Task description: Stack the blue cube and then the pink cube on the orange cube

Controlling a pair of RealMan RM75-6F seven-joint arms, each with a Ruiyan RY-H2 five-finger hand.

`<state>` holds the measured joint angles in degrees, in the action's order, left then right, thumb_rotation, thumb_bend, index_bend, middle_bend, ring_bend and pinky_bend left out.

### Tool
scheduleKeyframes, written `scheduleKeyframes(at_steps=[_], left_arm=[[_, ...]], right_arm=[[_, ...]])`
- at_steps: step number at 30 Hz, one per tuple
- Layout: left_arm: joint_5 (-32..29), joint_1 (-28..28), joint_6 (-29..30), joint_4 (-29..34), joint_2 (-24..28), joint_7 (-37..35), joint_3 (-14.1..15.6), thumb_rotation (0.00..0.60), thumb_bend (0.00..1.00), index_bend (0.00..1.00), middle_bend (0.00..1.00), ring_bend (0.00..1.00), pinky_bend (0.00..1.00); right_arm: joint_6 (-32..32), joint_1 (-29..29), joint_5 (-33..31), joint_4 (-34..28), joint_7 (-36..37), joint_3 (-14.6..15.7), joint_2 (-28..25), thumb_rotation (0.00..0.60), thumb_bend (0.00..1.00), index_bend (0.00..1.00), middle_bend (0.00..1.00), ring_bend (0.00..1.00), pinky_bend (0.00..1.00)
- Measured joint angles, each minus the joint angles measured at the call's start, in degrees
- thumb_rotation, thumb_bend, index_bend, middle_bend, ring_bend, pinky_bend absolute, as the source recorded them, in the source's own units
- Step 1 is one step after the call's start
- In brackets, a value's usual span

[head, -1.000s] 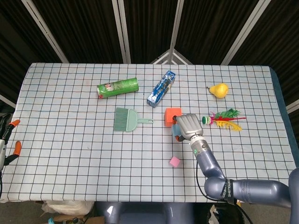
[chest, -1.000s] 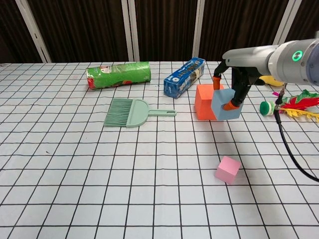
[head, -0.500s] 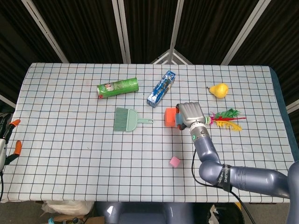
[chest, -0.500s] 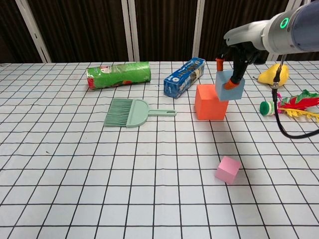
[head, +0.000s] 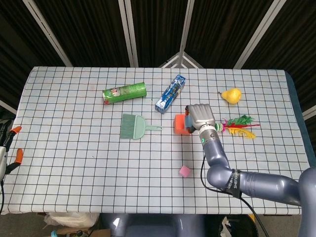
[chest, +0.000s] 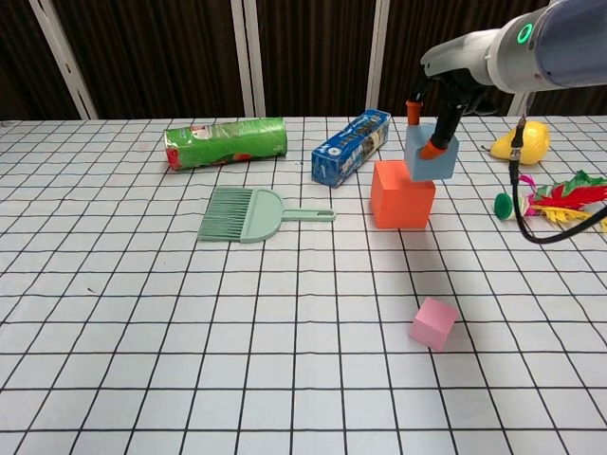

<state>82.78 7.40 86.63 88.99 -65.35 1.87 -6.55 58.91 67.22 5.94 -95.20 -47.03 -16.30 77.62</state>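
Note:
The orange cube (chest: 399, 195) stands on the checked cloth right of centre, also seen in the head view (head: 179, 124). My right hand (chest: 448, 93) pinches the blue cube (chest: 431, 155) between orange-tipped fingers. It holds the cube slightly tilted just above the right part of the orange cube's top. From the head view the right hand (head: 200, 117) hides most of the blue cube. The pink cube (chest: 433, 322) lies alone nearer the front edge. My left hand (head: 9, 148) rests off the table's left edge with fingers apart and nothing in it.
A green can (chest: 226, 142) and a blue box (chest: 351, 147) lie behind the cubes. A green hand brush (chest: 242, 213) sits left of the orange cube. A yellow pear (chest: 520, 142) and a feathered shuttlecock (chest: 555, 202) lie to the right.
My right hand has lifted the blue cube from in front of the orange cube's right part up and away from me, to above its top. The pink cube and left hand have not moved.

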Motion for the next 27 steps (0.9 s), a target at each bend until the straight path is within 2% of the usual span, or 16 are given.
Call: scheduleKeyframes(at_steps=[16,27], left_arm=[[0.15,0.24,-0.65,-0.13,0.27,-0.56,0.23,0.6,0.56,0.15,0.02,0.0,0.0],[-0.21,0.17,-0.75,-0.24,0.49,-1.03,0.15,0.6,0.56,0.15,0.02,0.0,0.0]], right_arm=[[0.05,3.8,-3.46,4.89,-1.79,-1.08,4.56,0.6,0.37,0.46,1.0,1.0,0.84],[-1.11,4.95,-4.56,6.88,-2.73,-1.52,5.52,0.6,0.37,0.46,1.0,1.0,0.84]])
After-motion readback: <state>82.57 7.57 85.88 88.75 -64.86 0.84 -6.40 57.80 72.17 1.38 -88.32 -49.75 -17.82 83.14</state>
